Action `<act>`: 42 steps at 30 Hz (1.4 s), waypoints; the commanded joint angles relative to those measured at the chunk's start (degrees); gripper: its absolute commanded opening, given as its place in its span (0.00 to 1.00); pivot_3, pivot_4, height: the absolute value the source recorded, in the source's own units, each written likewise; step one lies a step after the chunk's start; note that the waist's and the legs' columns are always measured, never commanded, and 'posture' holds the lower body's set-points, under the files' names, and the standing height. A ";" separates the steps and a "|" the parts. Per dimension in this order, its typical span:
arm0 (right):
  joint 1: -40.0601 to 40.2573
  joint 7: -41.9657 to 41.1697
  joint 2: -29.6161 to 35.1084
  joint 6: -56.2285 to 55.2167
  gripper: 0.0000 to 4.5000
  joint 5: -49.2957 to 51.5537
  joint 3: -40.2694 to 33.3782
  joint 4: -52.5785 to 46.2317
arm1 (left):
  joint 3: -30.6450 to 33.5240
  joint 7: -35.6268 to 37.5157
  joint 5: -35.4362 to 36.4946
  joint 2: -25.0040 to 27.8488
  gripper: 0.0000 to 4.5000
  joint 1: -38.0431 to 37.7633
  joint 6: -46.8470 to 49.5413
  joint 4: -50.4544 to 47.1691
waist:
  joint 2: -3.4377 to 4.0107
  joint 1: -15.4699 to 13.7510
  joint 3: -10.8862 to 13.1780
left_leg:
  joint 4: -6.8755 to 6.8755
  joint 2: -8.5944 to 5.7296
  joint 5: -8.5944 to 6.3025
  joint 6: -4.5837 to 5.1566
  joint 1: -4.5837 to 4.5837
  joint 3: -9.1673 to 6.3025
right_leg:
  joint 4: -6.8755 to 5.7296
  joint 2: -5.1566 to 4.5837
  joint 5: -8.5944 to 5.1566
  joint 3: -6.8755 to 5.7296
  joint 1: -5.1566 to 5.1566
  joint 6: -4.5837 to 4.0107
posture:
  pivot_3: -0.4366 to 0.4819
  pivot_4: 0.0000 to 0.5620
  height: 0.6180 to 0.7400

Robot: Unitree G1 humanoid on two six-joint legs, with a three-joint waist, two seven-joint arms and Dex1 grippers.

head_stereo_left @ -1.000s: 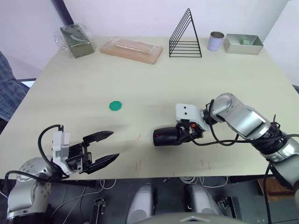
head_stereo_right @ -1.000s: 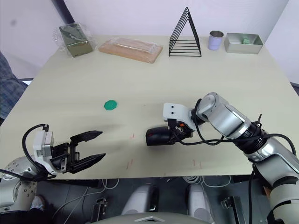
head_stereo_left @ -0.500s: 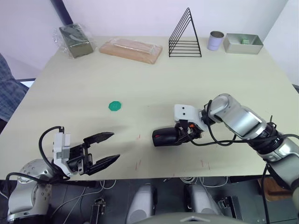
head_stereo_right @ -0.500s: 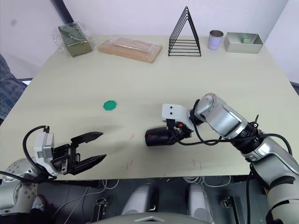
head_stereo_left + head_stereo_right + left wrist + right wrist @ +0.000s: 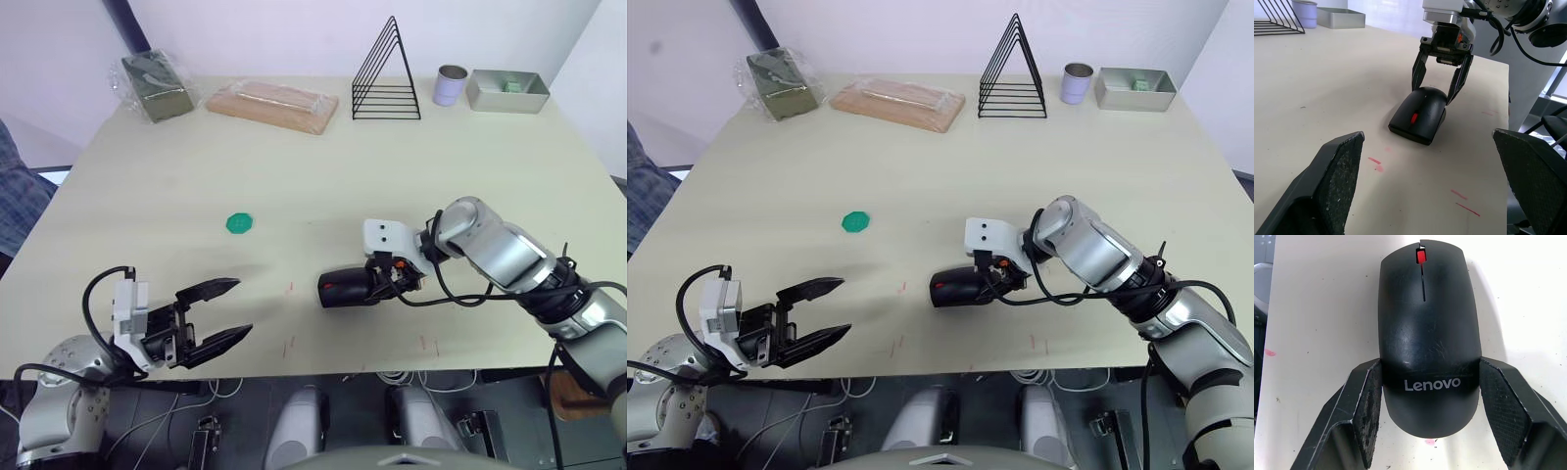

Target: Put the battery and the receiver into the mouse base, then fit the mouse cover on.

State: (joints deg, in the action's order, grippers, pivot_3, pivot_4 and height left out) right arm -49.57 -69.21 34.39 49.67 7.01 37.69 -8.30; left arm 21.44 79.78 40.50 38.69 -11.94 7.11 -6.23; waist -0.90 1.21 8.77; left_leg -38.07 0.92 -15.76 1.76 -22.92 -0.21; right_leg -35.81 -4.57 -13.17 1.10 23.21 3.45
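Cover sits on the base, mouse looks whole, lower centre of the head view; battery and receiver presumably inside, so assembly seems done. Right gripper straddles the mouse's rear, fingers touching its flanks, lightly clamped. Left gripper, lower left, spread wide, empty.

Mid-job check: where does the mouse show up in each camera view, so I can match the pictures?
Left eye view: mouse just right of centre, near the table's front edge, at the right claw.
Right eye view: mouse at centre, same spot.
Left wrist view: mouse mid-picture, right claw's fingers either side of its rear.
Right wrist view: mouse centred between the fingers.
Shared landmark: its red scroll wheel.
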 commanded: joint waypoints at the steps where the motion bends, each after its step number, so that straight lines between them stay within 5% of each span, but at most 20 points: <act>1: -0.19 -0.10 -0.41 -0.16 0.54 -0.17 -0.11 -0.53 | 0.05 0.03 0.32 0.16 1.00 -0.29 -0.38 -2.02 | 0.00 0.02 0.00 | 0.00 0.00 0.00 0.00 0.00 0.00 | 0.00 0.00 0.00 0.01 0.00 0.00 | 0.48 0.27 1.00; 13: -0.21 -0.02 -0.78 -0.35 0.54 -0.06 -0.57 -0.80 | -0.12 -0.24 0.41 0.03 1.00 -0.32 -0.19 -2.19 | 0.00 0.91 0.00 | 0.05 0.00 0.00 -0.01 0.00 -0.01 | 0.03 -0.02 0.00 0.08 0.00 -0.01 | 0.48 0.27 1.00; 14: -0.23 0.08 -0.83 -0.53 0.77 -0.18 -0.55 -0.76 | -0.14 -0.28 0.41 0.02 1.00 -0.34 -0.19 -2.21 | 0.00 0.92 0.00 | 0.06 0.00 0.00 -0.01 0.00 -0.01 | 0.04 -0.02 0.00 0.08 0.00 -0.01 | 0.48 0.27 1.00; 17: -0.32 0.31 -1.07 -0.63 0.99 -0.32 -0.65 -0.51 | -0.21 -0.48 0.52 0.05 1.00 -0.25 0.00 -2.26 | 0.01 0.92 0.00 | 0.08 -0.01 -0.01 -0.02 -0.01 -0.01 | 0.05 -0.03 0.00 0.07 0.01 -0.01 | 0.48 0.27 1.00; 31: 1.68 5.18 -6.64 2.25 0.99 8.05 -11.67 -5.21 | -0.02 -0.86 0.57 0.30 1.00 -0.16 -0.25 -1.83 | -0.04 0.98 -0.02 | 0.32 -0.03 0.01 -0.02 0.00 -0.02 | 0.14 -0.13 -0.01 -0.07 0.04 -0.03 | 0.48 0.27 1.00; 34: 1.91 8.26 -9.02 4.00 0.82 8.15 -10.58 -5.64 | -0.03 -0.73 0.61 0.47 1.00 0.15 -0.12 -1.54 | -0.04 1.01 -0.03 | 0.38 -0.11 0.01 -0.01 -0.01 -0.02 | 0.14 -0.33 -0.02 -0.28 0.07 -0.04 | 0.48 0.27 1.00; 35: 1.94 9.39 -10.03 4.19 0.69 7.88 -10.06 -5.62 | -0.05 -0.68 0.60 0.55 1.00 0.31 -0.08 -1.41 | -0.04 1.02 -0.03 | 0.41 -0.13 0.02 0.00 -0.01 -0.01 | 0.14 -0.35 -0.02 -0.32 0.09 -0.04 | 0.48 0.27 1.00; 42: 2.21 13.07 -13.48 4.86 0.67 7.29 -6.97 -4.41 | 0.10 -0.55 0.58 1.01 1.00 0.87 0.18 -1.19 | -0.07 0.99 -0.05 | 0.56 -0.24 0.14 0.10 0.00 -0.01 | 0.14 -0.45 -0.02 -0.44 0.13 -0.04 | 0.48 0.27 1.00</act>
State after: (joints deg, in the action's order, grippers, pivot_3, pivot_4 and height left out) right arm -47.29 -56.65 21.00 54.22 14.00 31.17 -11.37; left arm 20.68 78.99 40.57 38.82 -11.24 7.25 -6.28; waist -0.98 2.20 8.72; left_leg -37.51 0.65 -15.63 1.86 -22.92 -0.22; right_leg -35.67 -5.04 -13.18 0.66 23.35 3.41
